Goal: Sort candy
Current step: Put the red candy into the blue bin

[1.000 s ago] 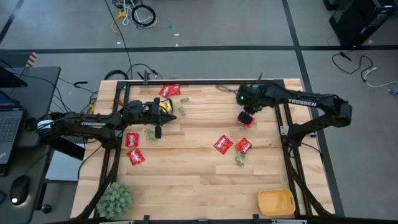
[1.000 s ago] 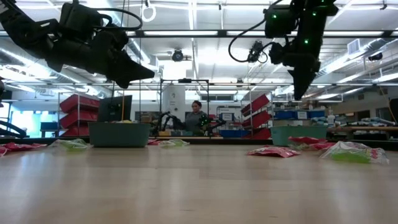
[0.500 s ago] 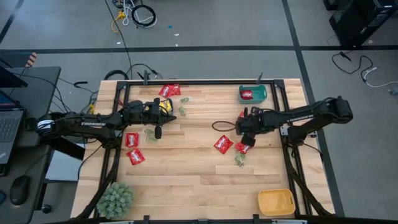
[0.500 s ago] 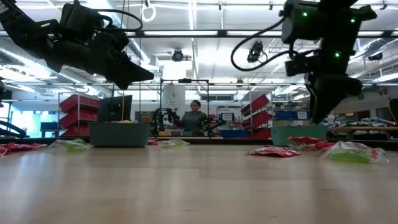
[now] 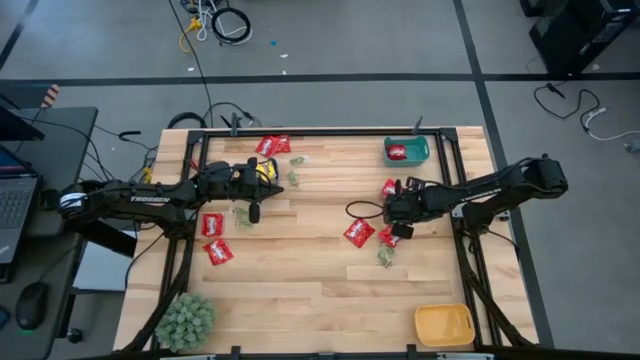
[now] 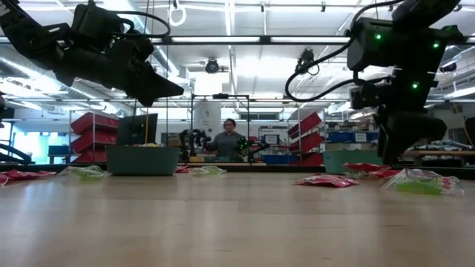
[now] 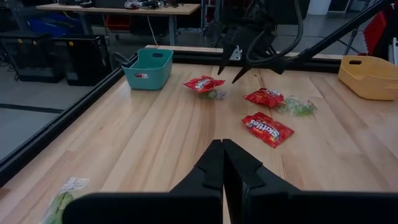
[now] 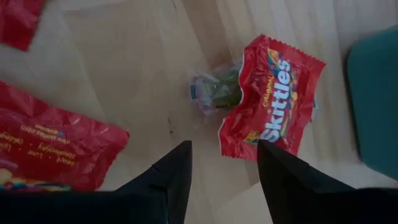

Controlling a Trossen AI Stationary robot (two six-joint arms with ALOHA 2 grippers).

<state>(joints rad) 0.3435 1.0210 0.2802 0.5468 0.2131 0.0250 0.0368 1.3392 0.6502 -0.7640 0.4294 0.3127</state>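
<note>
A teal bin (image 5: pixel 406 150) is sitting at the table's (image 5: pixel 300 280) far right corner, a yellow-orange bin (image 5: pixel 444 325) and fuzzy green plant (image 5: pixel 185 318) along its near edge.

The left arm (image 5: pixel 140 197) carries the word "TROSSEN" in white along its dark casing in the high view. A red candy packet (image 8: pixel 272 99) in the right wrist view reads "Skittles" with a small "Original" beside it. Another red packet (image 7: pixel 267 129) in the left wrist view also reads "Skittles"
</note>
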